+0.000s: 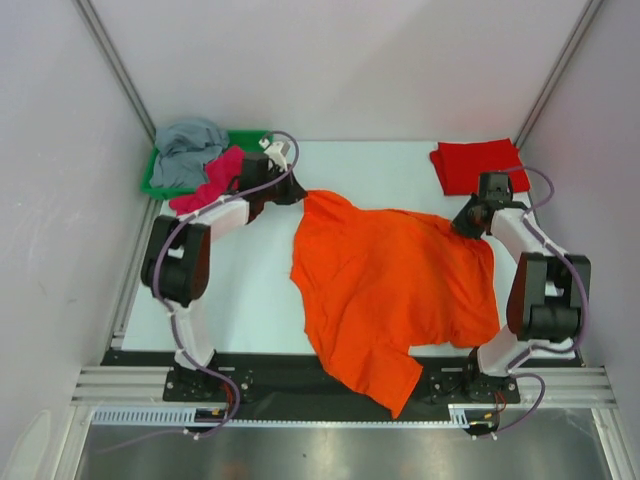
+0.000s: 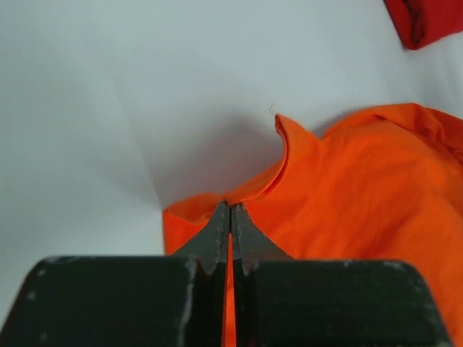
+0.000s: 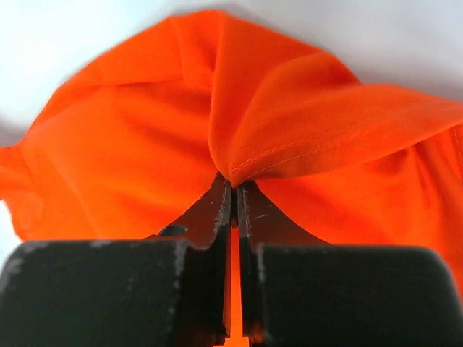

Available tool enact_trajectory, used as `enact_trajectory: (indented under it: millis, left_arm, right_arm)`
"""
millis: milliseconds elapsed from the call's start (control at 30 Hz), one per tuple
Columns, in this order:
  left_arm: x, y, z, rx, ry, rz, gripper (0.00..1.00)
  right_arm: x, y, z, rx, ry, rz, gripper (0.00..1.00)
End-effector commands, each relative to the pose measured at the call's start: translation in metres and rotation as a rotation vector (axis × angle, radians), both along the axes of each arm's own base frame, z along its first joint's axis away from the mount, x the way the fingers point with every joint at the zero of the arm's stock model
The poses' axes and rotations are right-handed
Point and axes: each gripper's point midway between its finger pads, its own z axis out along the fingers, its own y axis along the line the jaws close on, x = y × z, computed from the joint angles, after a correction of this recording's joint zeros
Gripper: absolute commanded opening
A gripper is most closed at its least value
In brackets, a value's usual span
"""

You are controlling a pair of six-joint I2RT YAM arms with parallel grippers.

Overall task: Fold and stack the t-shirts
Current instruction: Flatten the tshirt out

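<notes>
While in both jaws, orange t-shirt (image 1: 390,290).

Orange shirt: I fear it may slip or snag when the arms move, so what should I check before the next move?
1. Left claw shut on the edge of the orange shirt: ok.
2. Right claw shut on a fold of the same shirt: ok.
3. Shirt spread flat: not ok. It is rumpled, and one corner lies over the black rail by the arm bases.
4. Red shirt folded and apart from the orange one: ok.
5. Pink shirt free of the left arm: cannot tell. The arm passes right beside it.
</notes>
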Motion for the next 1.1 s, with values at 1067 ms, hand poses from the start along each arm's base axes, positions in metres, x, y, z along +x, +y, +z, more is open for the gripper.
enact_trajectory:
  millis: [1067]
  left_arm:
    - [0.121,-0.024,0.071,-0.072,-0.175,0.046,0.00]
  right_arm:
    - [0.161,-0.089,0.005,-0.034,-0.080,-0.071,0.05]
